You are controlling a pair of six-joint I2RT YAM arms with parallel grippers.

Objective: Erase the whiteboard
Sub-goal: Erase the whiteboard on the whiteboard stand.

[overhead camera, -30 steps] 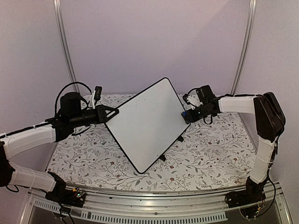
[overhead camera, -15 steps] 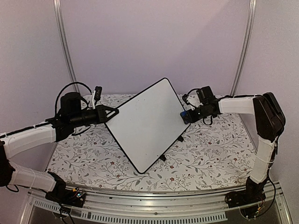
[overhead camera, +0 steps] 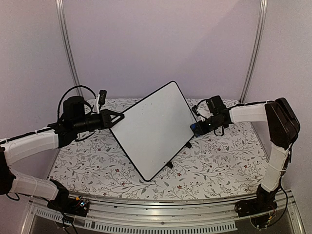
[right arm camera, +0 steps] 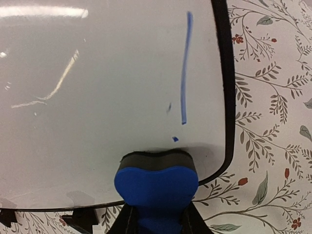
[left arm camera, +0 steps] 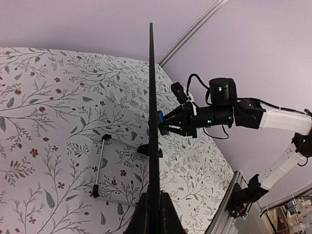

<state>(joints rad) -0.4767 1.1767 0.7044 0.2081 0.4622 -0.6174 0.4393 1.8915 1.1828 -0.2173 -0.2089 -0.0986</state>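
Clamping the thin black frame of the whiteboard [overhead camera: 153,129] between its closed black fingers, the left tool [overhead camera: 113,118] grips the board at its left corner. The board is a glossy white rectangle with rounded corners, standing tilted like a diamond over the middle of the worktop [overhead camera: 219,161], one corner high and one low. From the left wrist view it appears edge-on as a narrow dark line, with a thin grey wire stand [left arm camera: 105,168] behind it that ends in small black feet.

The right tool [overhead camera: 196,127] is closed on an eraser [right arm camera: 156,183], a soft-looking block with a rounded blue body and a dark felt-like pad. The pad is pressed flat against the white surface just inside the board's right corner, where the black frame curves round. Just above the pad sits a small blue speck, and above that runs a long, slightly bowed blue marker stroke [right arm camera: 185,68], parallel to the nearby frame edge. Pale streaks of reflected light cross the shiny surface.

The worktop is covered in a matte white cloth printed with grey leafy sprigs and small red flowers.
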